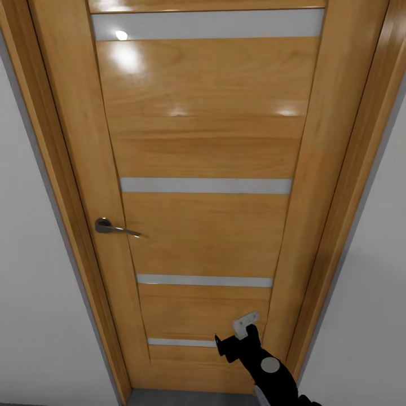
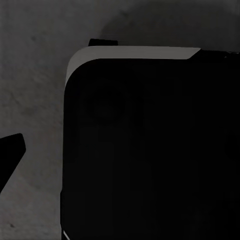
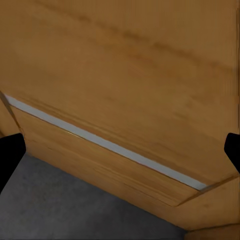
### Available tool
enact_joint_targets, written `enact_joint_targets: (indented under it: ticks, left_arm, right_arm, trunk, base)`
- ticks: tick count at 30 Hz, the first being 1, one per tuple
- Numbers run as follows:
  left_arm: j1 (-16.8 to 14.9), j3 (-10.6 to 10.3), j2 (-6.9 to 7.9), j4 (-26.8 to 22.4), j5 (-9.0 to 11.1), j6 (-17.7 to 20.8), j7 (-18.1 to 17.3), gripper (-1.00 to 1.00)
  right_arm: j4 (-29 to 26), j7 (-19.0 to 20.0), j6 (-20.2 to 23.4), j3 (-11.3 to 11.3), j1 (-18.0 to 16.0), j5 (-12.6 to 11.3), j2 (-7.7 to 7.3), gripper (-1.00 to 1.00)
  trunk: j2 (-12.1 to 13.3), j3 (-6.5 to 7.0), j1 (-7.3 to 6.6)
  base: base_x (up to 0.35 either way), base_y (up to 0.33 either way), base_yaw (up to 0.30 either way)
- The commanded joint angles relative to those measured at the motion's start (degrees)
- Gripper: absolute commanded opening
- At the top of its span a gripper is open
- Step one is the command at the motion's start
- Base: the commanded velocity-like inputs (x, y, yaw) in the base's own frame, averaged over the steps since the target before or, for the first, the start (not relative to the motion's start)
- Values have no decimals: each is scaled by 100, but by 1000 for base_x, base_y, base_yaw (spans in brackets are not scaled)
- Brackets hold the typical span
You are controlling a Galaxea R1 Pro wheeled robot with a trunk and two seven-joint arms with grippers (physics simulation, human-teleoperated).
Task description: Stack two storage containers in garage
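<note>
My right gripper point(image 1: 239, 332) is raised at the lower right of the head view, on a black forearm that climbs from the bottom edge, with a round grey joint cap and a small pale bracket at the wrist. It points at the lowest part of the glossy honey-coloured wooden door point(image 1: 206, 225) just ahead. In the right wrist view its two black fingertips point(image 3: 10, 155) sit at opposite edges, spread wide with nothing between them: released.

My left gripper shows as one black fingertip point(image 2: 10, 152) at the edge of the left wrist view, over the dark grey mottled concrete floor point(image 2: 35, 100); whether it is spread or clenched I cannot tell. A big black rounded housing with a pale grey rim point(image 2: 145, 150) lies beside it.

The door carries pale grey horizontal inlay strips point(image 1: 206, 185) and a curved brushed-metal lever handle point(image 1: 115, 227) on its left. Wooden frame point(image 1: 56, 186) and plain white walls point(image 1: 34, 282) flank it. A strip of grey floor runs along its foot. No writing shows anywhere.
</note>
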Motion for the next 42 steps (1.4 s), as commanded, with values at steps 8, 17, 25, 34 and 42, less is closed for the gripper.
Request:
enact_joint_targets:
  ticks: [8, 17, 25, 34, 42]
  left_arm:
    - [-1, 2, -1, -1, 42, -13, -8, 100]
    - [-1, 2, -5, -1, 42, -13, -9, 100]
    - [-1, 1, -1, -1, 42, -13, -9, 100]
    - [-1, 1, -1, -1, 42, -13, -9, 100]
    - [-1, 1, -1, -1, 42, -13, -8, 100]
  right_arm:
    - [-44, -73, 264, 17, -262, -70, 37, 100]
    - [-223, -88, 325, 17, -377, -67, 69, 100]
    - [-678, -305, 879, 18, -403, -42, 321, 100]
    - [-791, -374, 1464, 17, -1305, -51, 384, 100]
    - [-765, -634, 2056, 16, -2034, -15, 841, 100]
  trunk:
    - [-3, -6, 0]
    - [-3, -6, 0]
    - [-3, -6, 0]
    - [-3, -6, 0]
    - [-3, -6, 0]
  base:
    - [0, 0, 0]
    - [0, 0, 0]
    - [0, 0, 0]
    - [0, 0, 0]
    - [0, 0, 0]
